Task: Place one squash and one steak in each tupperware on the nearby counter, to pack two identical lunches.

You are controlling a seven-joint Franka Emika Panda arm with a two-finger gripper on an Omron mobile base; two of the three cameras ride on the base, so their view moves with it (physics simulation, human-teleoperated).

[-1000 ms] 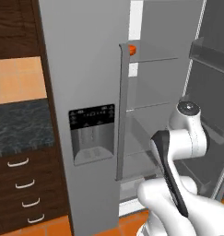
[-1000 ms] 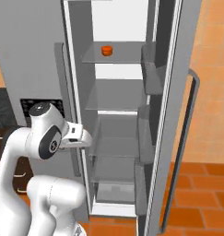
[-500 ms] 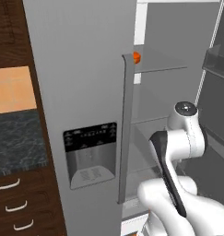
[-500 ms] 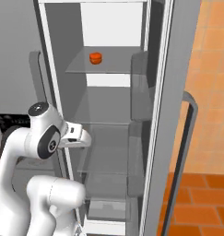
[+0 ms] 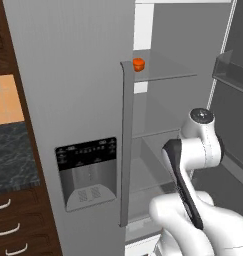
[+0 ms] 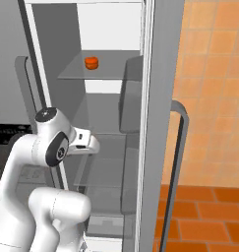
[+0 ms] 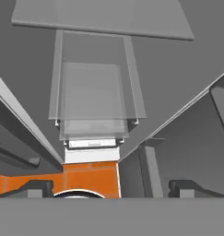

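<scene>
Facing an open fridge (image 5: 83, 100): left door shut, with the dispenser panel (image 5: 87, 172) and a long vertical handle (image 5: 125, 145); right door (image 6: 158, 123) swung open, its handle (image 6: 177, 167) seen in the right base view. One squash (image 5: 138, 64) sits on the upper glass shelf (image 5: 168, 70), near that shelf's front left corner in the left base view; same squash (image 6: 92, 62) shows in the right base view toward the middle-left of the shelf (image 6: 106, 71). It is orange-red, round, flattened, and nothing touches it. Lower glass shelves (image 6: 104, 172) are stacked below it. Arm (image 5: 193, 165) is folded in front of the fridge opening, with the wrist at about the middle shelves, well below the squash and well apart from it. Claw (image 7: 112, 186) points down in front of the fridge: the hand view looks along the stacked glass shelves (image 7: 95, 97) to the orange floor tiles (image 7: 90, 177) at the bottom. Both dark fingertips (image 7: 189, 186) sit at the far left and far right of the hand view, so the claw is spread wide, with nothing between the fingers. Bench (image 5: 10, 155), a dark speckled top, is visible at the left edge of the left base view, beside the fridge, with brown drawers (image 5: 13, 227) and curved silver handles under it. Orange tile wall (image 6: 214, 88) is to the right of the open door.
</scene>
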